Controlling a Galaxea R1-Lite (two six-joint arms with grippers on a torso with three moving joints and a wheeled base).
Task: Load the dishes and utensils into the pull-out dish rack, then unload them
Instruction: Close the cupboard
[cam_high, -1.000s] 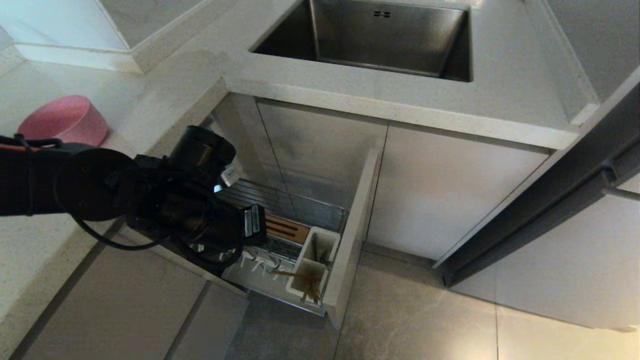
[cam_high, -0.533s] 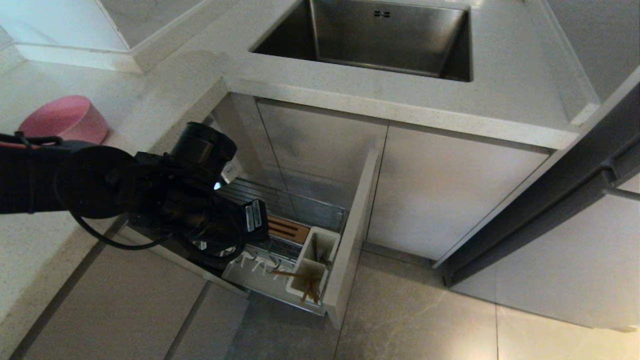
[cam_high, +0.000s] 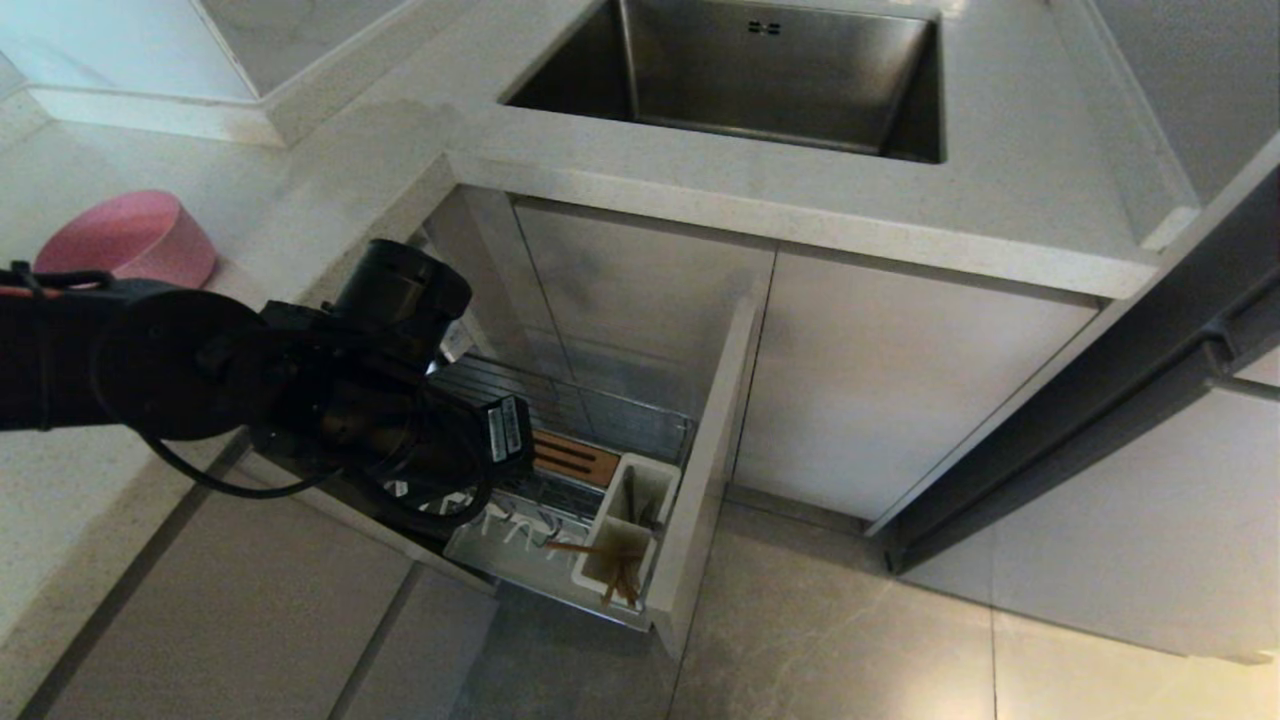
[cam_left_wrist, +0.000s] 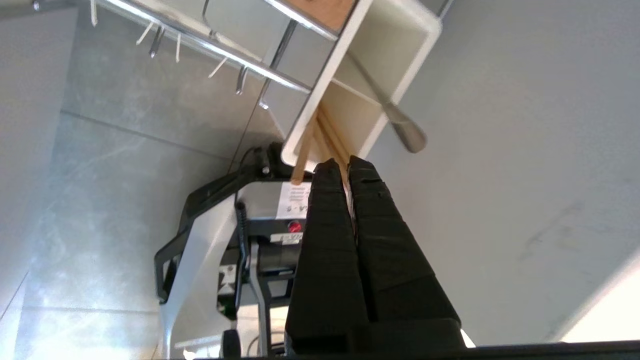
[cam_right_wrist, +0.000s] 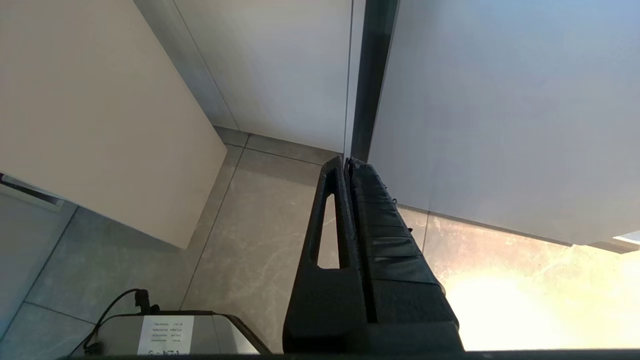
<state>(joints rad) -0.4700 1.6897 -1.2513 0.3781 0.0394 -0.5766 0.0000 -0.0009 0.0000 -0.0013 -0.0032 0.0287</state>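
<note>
A: Left wrist view: the left tool (cam_left_wrist: 346, 165) is clenched, its two black fingers (cam_left_wrist: 327, 220) pressed together with a pale sliver between them just at the tips. No chopstick is pinched there, though one lines up with the tips in this view.

B: Where are the chopsticks (cam_left_wrist: 320, 137)?

A: In the near cell of the white cup (cam_left_wrist: 400, 85), leaning out over its rim toward the tool. The spoon (cam_left_wrist: 395, 117) lies slanted in the next cell, its end poking past the cup's edge.

B: And the rack (cam_high: 600, 440)?

A: Pulled out under the counter (cam_high: 800, 215), with its wooden strip (cam_high: 572, 457) and white prongs (cam_high: 505, 522) showing. The left arm reaches over it from the left.

B: Any writing?

A: A white label (cam_left_wrist: 296, 199) on the robot's base below the tool; its print is too small to read. A similar label (cam_right_wrist: 165, 334) shows in the right wrist view, also unreadable.

B: The right tool (cam_right_wrist: 346, 161)?

A: Clenched on nothing, hanging over the floor (cam_right_wrist: 260, 220) by the cabinet doors.

B: The dishes?

A: The pink bowl (cam_high: 130, 240) sits on the counter at far left. The sink (cam_high: 760, 80) is farther back.
</note>
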